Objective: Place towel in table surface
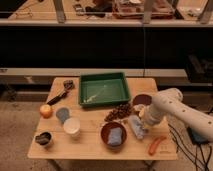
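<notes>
The towel (136, 127) is a pale grey, rumpled cloth being lifted off the light wooden table surface (90, 149), just right of a brown bowl (114, 135). My gripper (142, 119) is at the end of the white arm (172, 106), which reaches in from the right. The gripper is directly over the towel's upper right end and holds it. The arm hides how the gripper meets the cloth.
The brown bowl holds a bluer folded cloth (114, 136). A green tray (104, 89) stands at the back middle, with a dark cluster (119, 112) and a brown dish (142, 99) near the arm. An orange sausage-shaped thing (156, 145) lies front right. An orange fruit (46, 110), a grey disc (62, 114), a white cup (71, 126) and a small dark cup (43, 138) are on the left.
</notes>
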